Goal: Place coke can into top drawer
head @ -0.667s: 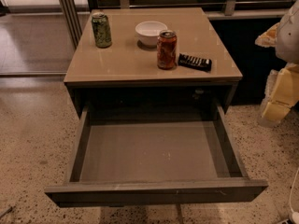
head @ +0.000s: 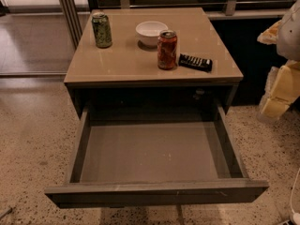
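The coke can (head: 167,49), red-orange with a silver top, stands upright on the tan cabinet top (head: 126,62), right of centre. The top drawer (head: 154,153) is pulled fully open below it, and its grey floor holds nothing. My gripper (head: 275,97) shows as pale cream parts at the right edge of the view, beside the cabinet's right side above drawer height. It is well apart from the can and holds nothing that I can see.
A green patterned can (head: 101,30) stands at the cabinet top's back left. A white bowl (head: 151,32) sits just behind the coke can, and a black-wrapped snack bar lies to its right. Speckled floor surrounds the cabinet. A metal railing runs behind.
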Controlling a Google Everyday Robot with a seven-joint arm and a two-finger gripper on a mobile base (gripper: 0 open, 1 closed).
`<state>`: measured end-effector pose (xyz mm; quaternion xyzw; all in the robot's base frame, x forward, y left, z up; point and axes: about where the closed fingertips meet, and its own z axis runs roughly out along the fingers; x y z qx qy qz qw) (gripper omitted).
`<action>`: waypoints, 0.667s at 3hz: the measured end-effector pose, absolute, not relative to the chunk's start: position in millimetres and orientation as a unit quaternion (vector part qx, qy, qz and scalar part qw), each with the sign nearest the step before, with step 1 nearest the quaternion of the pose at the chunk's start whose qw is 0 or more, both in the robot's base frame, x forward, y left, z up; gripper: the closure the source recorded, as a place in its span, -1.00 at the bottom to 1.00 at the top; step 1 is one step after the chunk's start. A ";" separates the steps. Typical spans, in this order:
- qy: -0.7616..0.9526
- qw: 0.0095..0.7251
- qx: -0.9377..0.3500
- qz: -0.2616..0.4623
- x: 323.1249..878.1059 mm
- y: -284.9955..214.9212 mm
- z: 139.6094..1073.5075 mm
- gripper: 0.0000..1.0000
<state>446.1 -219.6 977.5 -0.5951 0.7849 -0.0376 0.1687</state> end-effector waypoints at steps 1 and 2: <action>0.785 0.196 -0.587 -0.038 477.6 -222.4 974.4 -1.00; 0.776 0.223 -0.588 -0.034 525.1 -220.1 967.5 -1.00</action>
